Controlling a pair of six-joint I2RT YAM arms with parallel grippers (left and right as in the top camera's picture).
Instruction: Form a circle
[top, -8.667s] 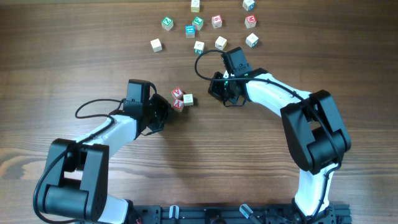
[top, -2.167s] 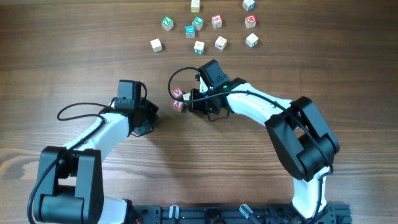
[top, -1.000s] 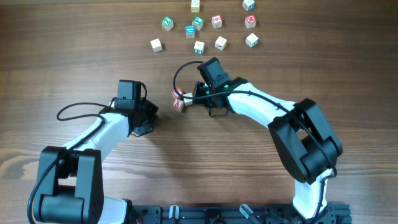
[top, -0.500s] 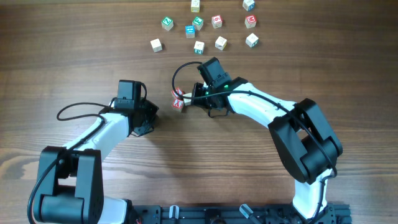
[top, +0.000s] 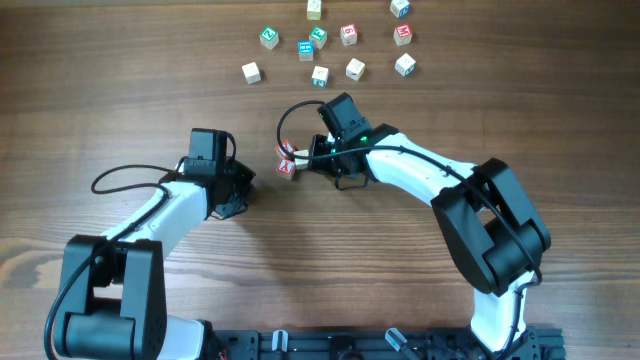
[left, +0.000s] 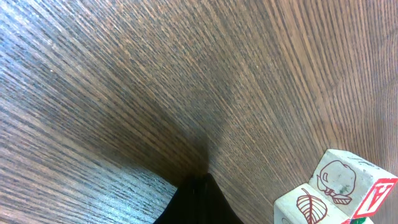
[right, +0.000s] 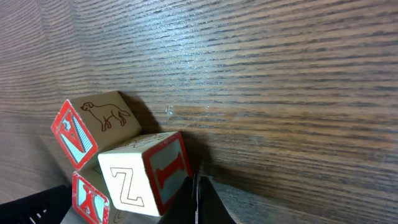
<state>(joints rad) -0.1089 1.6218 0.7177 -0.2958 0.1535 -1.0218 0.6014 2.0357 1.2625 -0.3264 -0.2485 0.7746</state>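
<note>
The circle is a tight group of three small wooden cubes (top: 288, 161) at mid-table. In the right wrist view they are a dog-printed cube with a red face (right: 98, 122), a pale cube with Z and a red I (right: 144, 179), and a red-printed cube (right: 89, 200) at the bottom edge. My right gripper (right: 196, 184) is shut, and its tip touches the red I face from the right; from overhead it (top: 312, 160) sits just right of the group. My left gripper (top: 245, 185) is shut and empty, a short way left of the cubes. Its dark tip (left: 199, 186) rests near the wood, with two cubes (left: 339, 186) at the lower right.
Several loose mixed-colour cubes lie spread along the far edge, from a pale one (top: 250, 72) on the left to a white one (top: 404, 64) and a red one (top: 402, 33) on the right. A black cable (top: 290, 115) loops off the right wrist.
Over the last second nothing has visibly moved. Earlier, the right gripper came left up against the cube group, and the left gripper drew back to the left.
</note>
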